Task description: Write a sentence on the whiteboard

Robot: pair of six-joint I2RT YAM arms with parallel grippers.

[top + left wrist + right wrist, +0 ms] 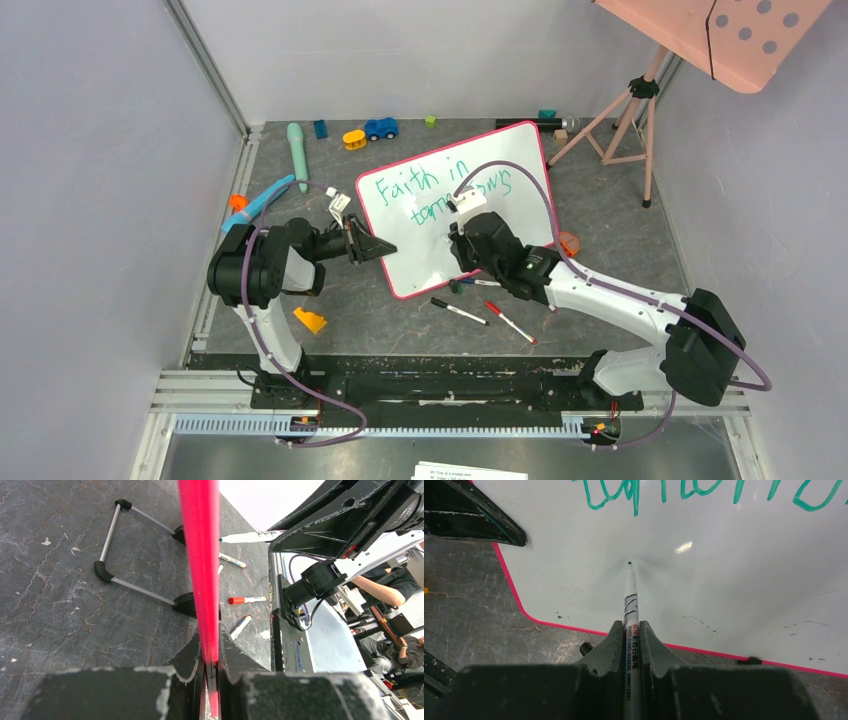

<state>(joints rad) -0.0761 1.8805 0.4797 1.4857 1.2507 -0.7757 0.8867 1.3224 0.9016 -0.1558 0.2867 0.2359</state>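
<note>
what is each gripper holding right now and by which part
The left gripper pinches the whiteboard by its pink-red rim. The right gripper clamps a whiteboard marker by its barrel, tip pointing at the board.

On the whiteboard (pixel 410 290), the sentence (pixel 405 187) in green handwriting reads "Faith in", then below it "tom…ows", its middle hidden. The marker (pixel 631 611) barrel carries "WHITE BOARD MARKER" in black beside red Chinese characters. The print on the paper (pixel 470 470) at the near edge is too small to read
</note>
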